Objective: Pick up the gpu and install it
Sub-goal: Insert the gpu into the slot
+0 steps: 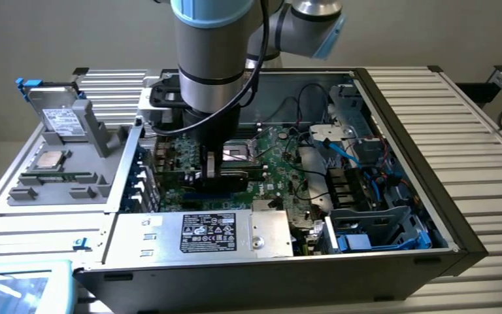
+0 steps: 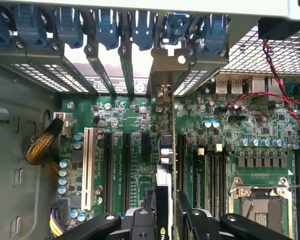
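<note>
Well, the pincer (image 1: 209, 169) is clenched on the gpu (image 2: 163, 195), holding it on edge inside the open case (image 1: 456, 216), middle of the exterior frame, right over the motherboard (image 2: 135, 165) slots with its bracket (image 2: 168, 57) up at the rear openings. I'd say seating it cleanly means keeping the card dead square to the slot and pressing straight down, no rocking

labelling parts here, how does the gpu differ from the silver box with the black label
The gpu is black; the silver box is bare metal, labelled. The gpu is a thin card, the silver box bulky. The gpu stands on edge over the motherboard in the gripper; the silver box lies flat. Both are inside the open case.
</note>
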Controlling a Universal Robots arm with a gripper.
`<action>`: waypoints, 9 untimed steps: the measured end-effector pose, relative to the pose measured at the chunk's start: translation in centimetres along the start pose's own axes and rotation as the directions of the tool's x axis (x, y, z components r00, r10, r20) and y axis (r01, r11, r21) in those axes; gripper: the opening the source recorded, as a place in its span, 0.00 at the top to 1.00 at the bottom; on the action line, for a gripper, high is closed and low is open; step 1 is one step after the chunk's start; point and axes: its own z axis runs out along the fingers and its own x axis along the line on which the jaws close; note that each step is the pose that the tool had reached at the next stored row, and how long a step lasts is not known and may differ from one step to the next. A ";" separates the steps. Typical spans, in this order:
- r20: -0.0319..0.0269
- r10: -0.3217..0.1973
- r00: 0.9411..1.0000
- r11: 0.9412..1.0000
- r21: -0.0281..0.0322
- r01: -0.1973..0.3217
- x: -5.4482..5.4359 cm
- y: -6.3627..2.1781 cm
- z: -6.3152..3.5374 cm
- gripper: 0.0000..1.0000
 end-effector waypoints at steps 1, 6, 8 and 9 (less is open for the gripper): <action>0.000 0.000 1.000 1.000 0.000 0.000 0.0 0.00 -0.04 0.73; 0.000 0.000 1.000 1.000 0.000 0.000 -0.1 0.07 -0.89 0.73; -0.001 0.000 1.000 1.000 0.000 0.000 -0.1 0.07 -0.90 0.73; -0.003 0.000 1.000 1.000 0.000 0.000 -0.1 0.07 -0.90 0.73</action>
